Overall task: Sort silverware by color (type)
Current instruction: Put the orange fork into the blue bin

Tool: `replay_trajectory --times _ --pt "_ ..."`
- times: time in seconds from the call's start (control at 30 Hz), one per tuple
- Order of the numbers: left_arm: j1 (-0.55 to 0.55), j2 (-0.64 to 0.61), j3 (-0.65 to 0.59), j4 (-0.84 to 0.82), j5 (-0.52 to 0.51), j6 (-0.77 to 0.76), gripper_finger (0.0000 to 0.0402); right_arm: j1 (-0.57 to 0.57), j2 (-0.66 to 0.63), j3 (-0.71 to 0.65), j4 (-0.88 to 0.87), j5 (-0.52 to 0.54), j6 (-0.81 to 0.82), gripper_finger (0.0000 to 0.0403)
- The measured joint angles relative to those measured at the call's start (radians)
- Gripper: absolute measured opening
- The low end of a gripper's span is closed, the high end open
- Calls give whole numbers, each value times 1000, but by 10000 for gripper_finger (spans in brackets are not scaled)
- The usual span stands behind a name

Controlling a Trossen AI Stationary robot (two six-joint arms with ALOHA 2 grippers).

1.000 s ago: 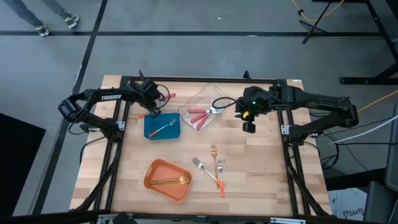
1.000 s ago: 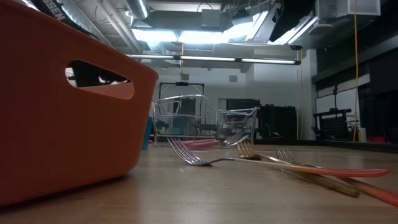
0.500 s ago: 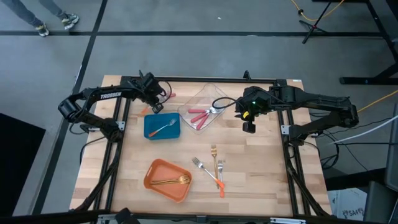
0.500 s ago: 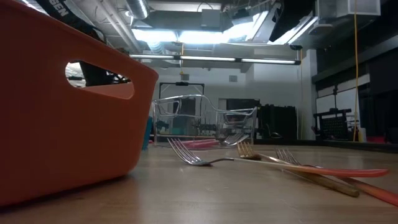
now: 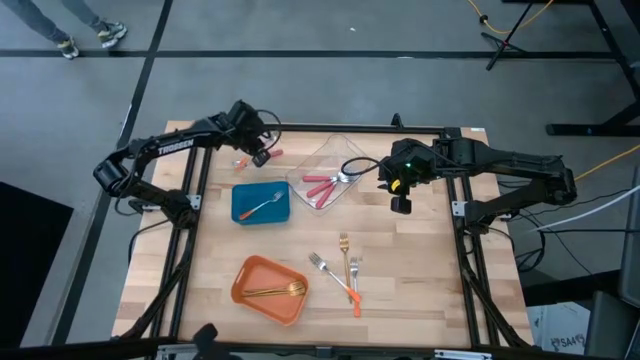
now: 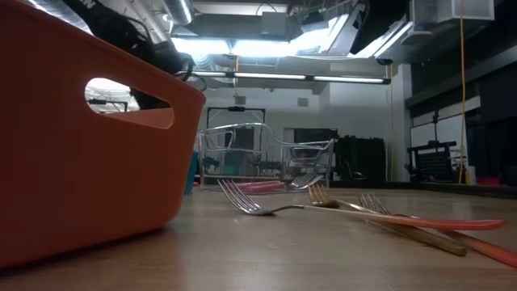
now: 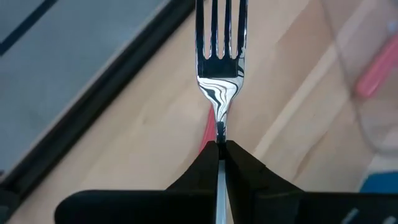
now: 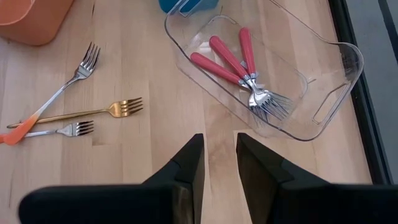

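My left gripper hangs over the table's far left part, shut on a silver fork whose tines stick out past the fingertips. A reddish-orange handle end shows behind the fingers. My right gripper hovers open and holds nothing, right of the clear tray, which holds red-handled forks. On the wood near the front lie a gold fork and two silver forks with orange handles. A blue bin holds one fork and an orange bin holds gold ones. My left gripper pinches the fork's narrow neck, just behind the tines, between its two fingers. The fork lies along the fingers with its tines pointing out ahead. The fingers slant downward, and the fork is lifted clear of the table.
A short red strip lies on the wood under the held fork. In the low view the orange bin fills the left side, and the loose forks lie in front of the clear tray. Bare wood lies between the bins and the right edge.
My left gripper has risen from beside the blue bin's far left corner and moved toward the table's far edge, tipping more level. It carried the fork with it, still shut on it. The right arm kept still.
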Motion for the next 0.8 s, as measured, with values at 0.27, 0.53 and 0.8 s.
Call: replay_trajectory --times 0.27,0.53,0.8 --pt "-19 0 76 -9 46 -48 8 0 0 0 -1 0 -1 85" --pt "-113 0 181 -195 44 -126 9 0 0 0 -2 0 -1 85" --pt "-253 -2 288 -393 15 -249 9 0 0 0 -1 0 -1 85"
